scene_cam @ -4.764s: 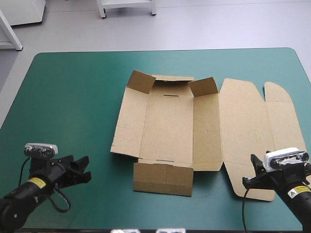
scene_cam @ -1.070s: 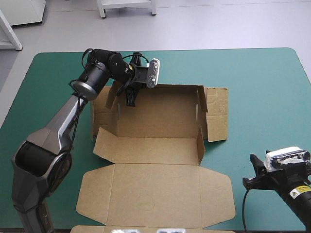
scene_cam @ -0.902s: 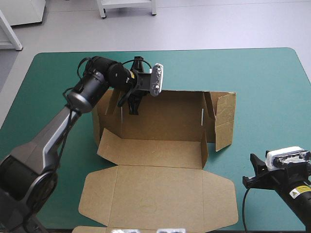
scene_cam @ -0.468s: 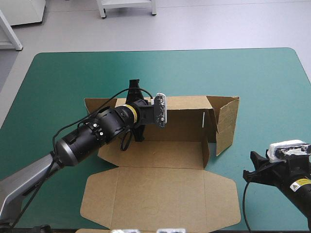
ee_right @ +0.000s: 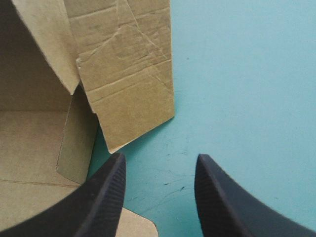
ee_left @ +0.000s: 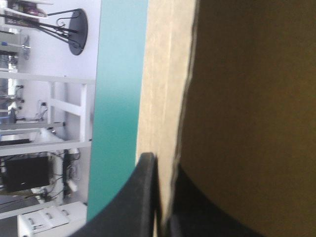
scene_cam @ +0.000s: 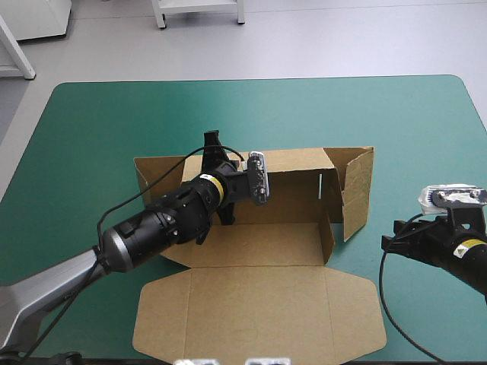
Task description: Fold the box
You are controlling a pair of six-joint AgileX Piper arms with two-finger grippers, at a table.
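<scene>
The brown box (scene_cam: 259, 243) lies in the middle of the teal-green table, its rear wall (scene_cam: 293, 161) standing upright. Its lid (scene_cam: 259, 312) lies flat toward the near edge. My left gripper (scene_cam: 213, 156) is shut on the top of the rear wall near its left end. In the left wrist view the black fingers (ee_left: 148, 170) pinch the board edge (ee_left: 163, 98). A creased side flap (scene_cam: 358, 190) stands out at the box's right end. My right gripper (scene_cam: 394, 245) is open just right of the box, and the flap (ee_right: 128, 74) is ahead of its spread fingers (ee_right: 106, 197).
Bare teal-green cover (scene_cam: 426, 129) lies to the right of and beyond the box. The lid reaches close to the table's near edge. The left arm (scene_cam: 144, 232) lies across the box's left end and hides the wall there.
The left arm has swung over the box's left end, still holding the rear wall, which now stands upright. The right gripper has moved away from the near edge, toward the right flap.
</scene>
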